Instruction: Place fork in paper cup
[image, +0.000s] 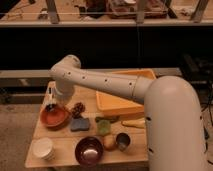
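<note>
You look down on a pale wooden table (64, 144) standing on a grey, speckled floor (15, 131). Behind it you see a low grey ledge (24, 78) running left to right, and above that a broad dark wall panel (125, 47). A light horizontal rail (100, 23) caps the panel, with upright posts (52, 10) rising from it. The light you have is dim and warm. The gripper (51, 106) sits well above the table's left end.
</note>
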